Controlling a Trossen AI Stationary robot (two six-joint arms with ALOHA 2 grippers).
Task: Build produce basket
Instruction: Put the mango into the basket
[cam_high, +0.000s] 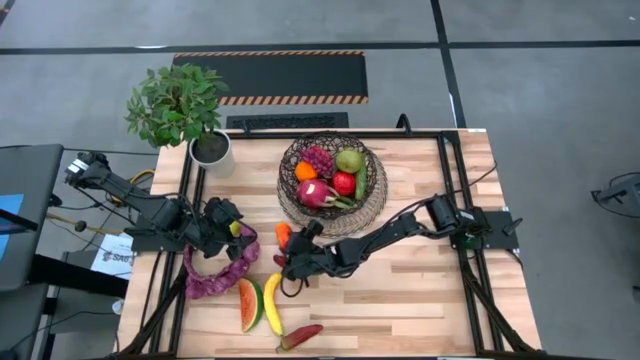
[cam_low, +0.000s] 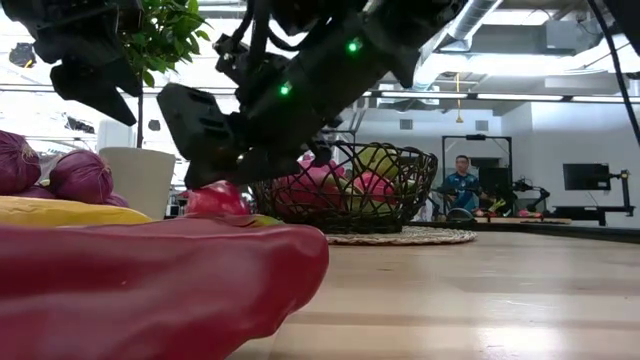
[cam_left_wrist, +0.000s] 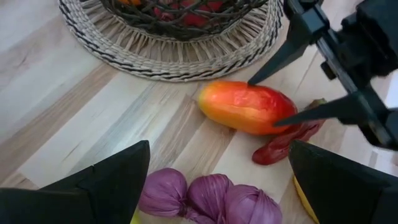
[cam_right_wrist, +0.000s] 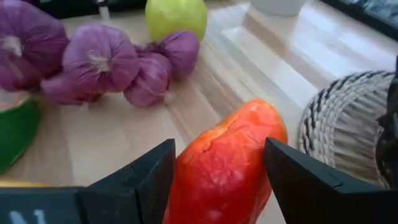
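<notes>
Near edge of table (cam_high: 400, 300): red pepper (cam_high: 300, 336), lying loose; just behind it banana (cam_high: 272, 302) and watermelon slice (cam_high: 250, 303) side by side, both untouched

String of purple garlic-like bulbs (cam_high: 212, 272) looped on the left side, apart from the basket; left gripper (cam_high: 232, 228) hovers over its far end, fingers spread wide, nothing between them. A yellow-green fruit shows at that gripper in the right wrist view; cannot tell whether it touches the fingers

Middle: right gripper (cam_right_wrist: 216, 163) straddles the orange-red pepper (cam_right_wrist: 225, 163), one finger on each side; pepper looks to rest on the wood, just beside the wicker base. Whether the pads press it yet, cannot tell. A darker red piece (cam_left_wrist: 287, 142) lies touching it

Far: basket (cam_high: 372, 190) at the back centre holds orange, grapes, green apple, red fruit, pink dragon fruit

Judgement: roughly half done; six or so pieces left, orange-red pepper in hand next
</notes>
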